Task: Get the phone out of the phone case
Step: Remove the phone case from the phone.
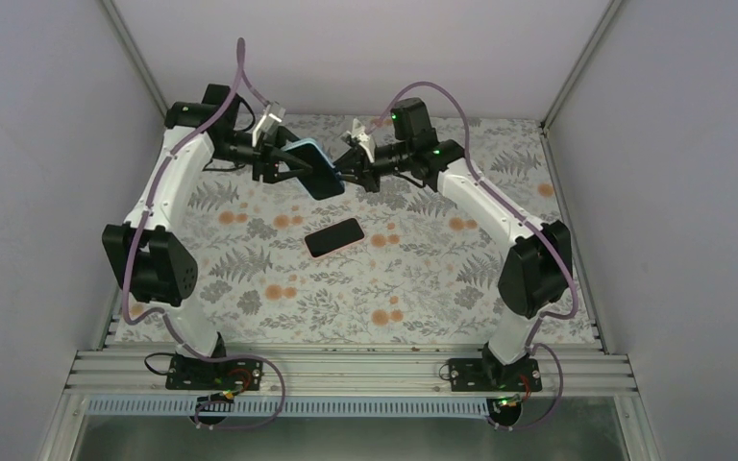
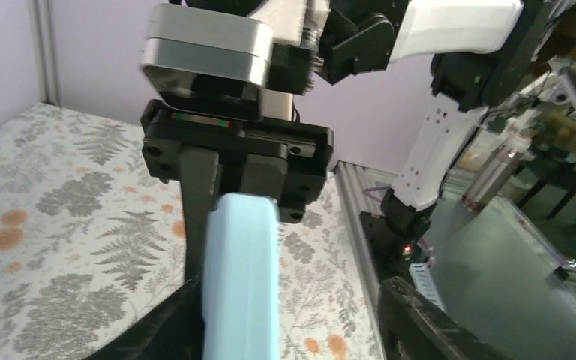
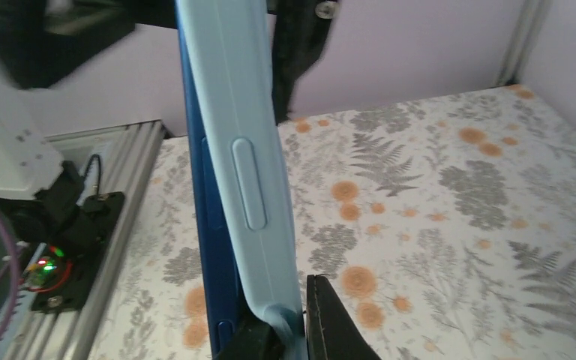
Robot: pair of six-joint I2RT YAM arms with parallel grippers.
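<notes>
Closest to the right wrist camera, the phone case (image 3: 247,172) was seen on edge, held above the worktop (image 1: 423,288), its lower corner pinched in the closed right end effector (image 3: 294,337). Its other end was bracketed by the left end effector (image 2: 292,326), whose jaws stood wide, one finger (image 2: 420,322) well clear of the case. The phone (image 1: 334,236) was seen lying flat on the worktop below, well apart from the case. Extraction was judged essentially done. Next, the seemingly empty case would need to be lowered and set down beside the phone.
</notes>
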